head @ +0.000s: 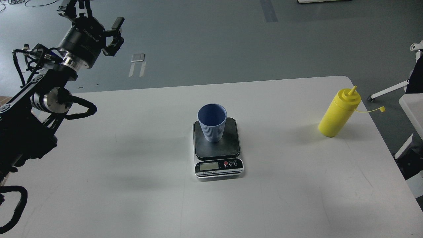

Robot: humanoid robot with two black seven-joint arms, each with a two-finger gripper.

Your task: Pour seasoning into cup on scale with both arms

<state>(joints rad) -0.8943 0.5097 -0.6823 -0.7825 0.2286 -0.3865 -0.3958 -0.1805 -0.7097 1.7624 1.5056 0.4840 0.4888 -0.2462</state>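
My left gripper (94, 15) hangs empty, fingers spread; right arm unseen. The bottle (337, 112) looks light, squashy – grip mid-body, gently.

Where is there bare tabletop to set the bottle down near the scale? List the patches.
Bare tabletop lies left of the scale, toward the left arm, and between the scale and the yellow squeeze bottle on the right. The strip in front of the scale is also bare. Only the scale platform is occupied, by the cup.
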